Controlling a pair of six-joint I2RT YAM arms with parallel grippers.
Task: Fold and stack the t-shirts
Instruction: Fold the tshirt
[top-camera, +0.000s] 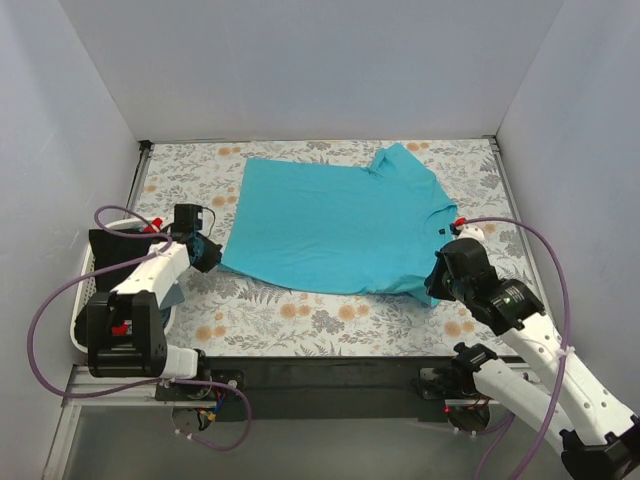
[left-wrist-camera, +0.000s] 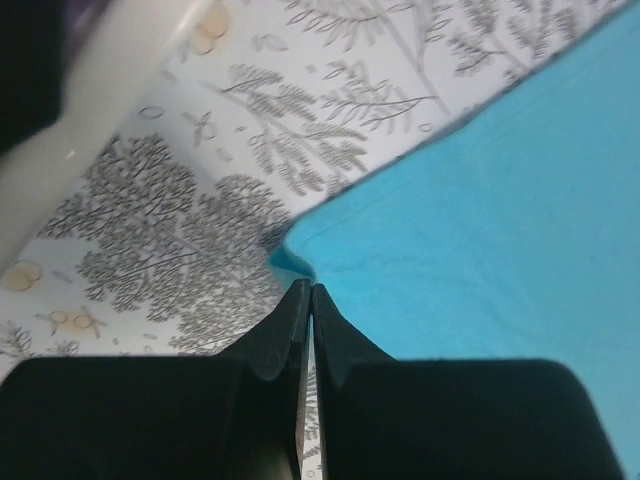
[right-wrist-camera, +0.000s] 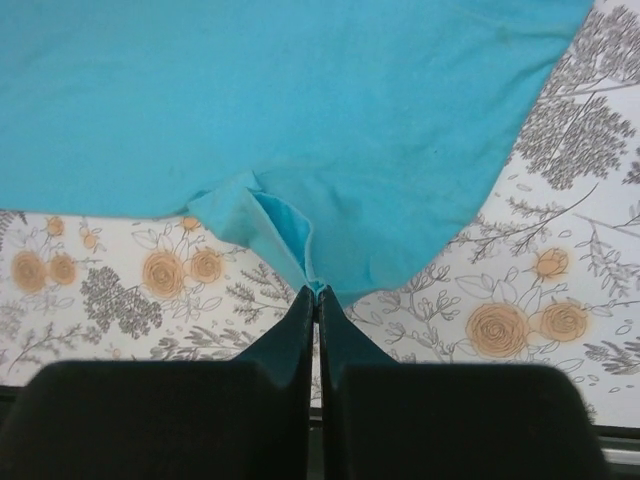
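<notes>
1. We see a plain turquoise short-sleeved cloth t-shirt (top-camera: 330, 225) spread mostly flat across the middle of a table covered in a grey-and-orange floral printed cloth (top-camera: 300, 315). White walls enclose the table on three sides.
2. The shirt's neck opening points to the right and its straight hem lies to the left.
3. The left gripper (top-camera: 208, 252) sits low at the shirt's near left corner. In the left wrist view its black fingers (left-wrist-camera: 270, 345) are pressed together, and the cloth corner runs right down to their tips, so it appears to be pinching that corner.
4. The right gripper (top-camera: 438, 280) is at the shirt's near right edge. In the right wrist view its black fingers (right-wrist-camera: 285, 340) are pressed together on a small raised fold of turquoise cloth, which peaks at the tips.
5. A white slatted plastic basket (top-camera: 80, 325) stands at the table's left edge, just beside the left arm.
6. A black cloth garment (top-camera: 105, 245) lies in the basket. We cannot tell what else lies beneath it.
</notes>
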